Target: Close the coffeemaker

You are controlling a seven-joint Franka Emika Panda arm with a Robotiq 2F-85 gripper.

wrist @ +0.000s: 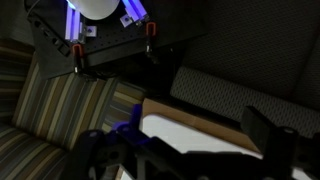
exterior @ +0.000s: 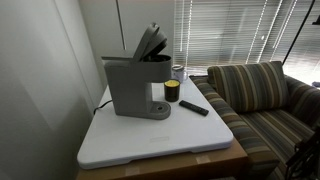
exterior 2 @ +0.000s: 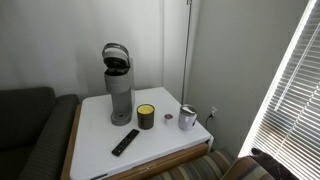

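Your coffeemaker (exterior: 133, 85) stands upright on the white counter (exterior: 150, 140), at the back near the wall, with its long axis vertical. Its lid (exterior: 150, 40) is hinged up and tilted back, so the top is open. In an exterior view the coffeemaker (exterior 2: 119, 90) faces the counter's front edge, brew head overhanging the drip base. Just beside the base, apart from it, sits a yellow-and-black cup (exterior 2: 146, 117). Farther along is a metal mug (exterior 2: 187, 118), and a black remote (exterior 2: 124, 142) lies flat nearer the front edge. Neither exterior view shows your end effector. In the wrist view the end effector (wrist: 185, 150) appears spread wide, its dark fingers (wrist: 272, 135) at the bottom corners of the picture, with nothing between them and touching nothing. It is off the counter, looking over a striped couch (wrist: 60, 100) toward the counter's edge.
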